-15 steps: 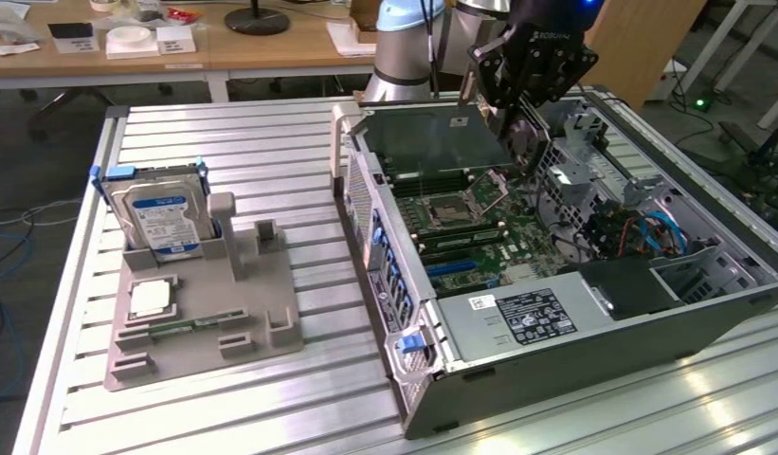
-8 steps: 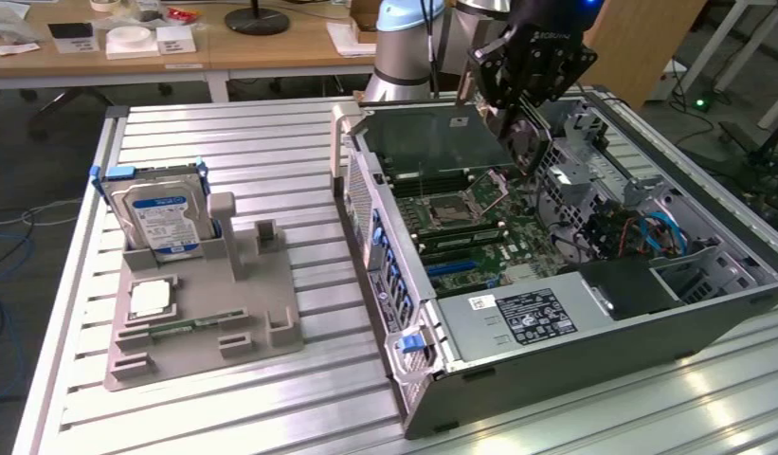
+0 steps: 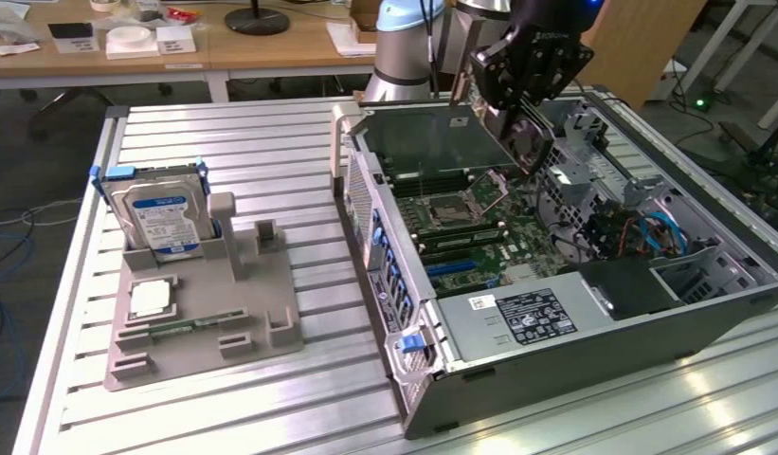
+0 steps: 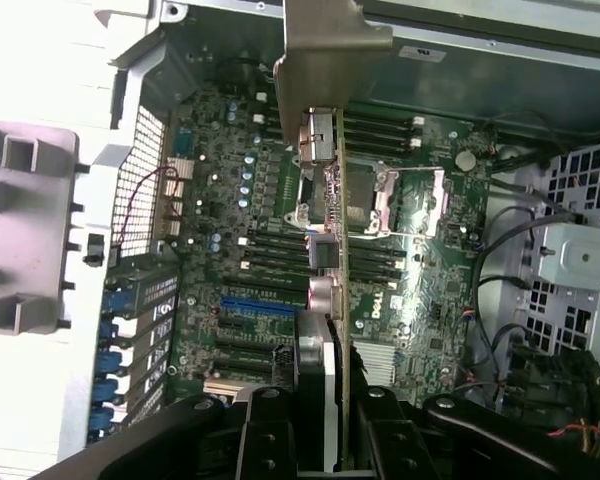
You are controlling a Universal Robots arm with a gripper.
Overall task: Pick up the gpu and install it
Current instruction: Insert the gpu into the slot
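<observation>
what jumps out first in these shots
The end effector grips the gpu above the open case, with the card edge-on over the motherboard in the wrist view. On the exterior view's left, a blue-labelled hard drive stands upright in a gray tray.

Robotics lab: slotted aluminium workbench, opened computer case, cluttered wooden desks, floor cables.
</observation>
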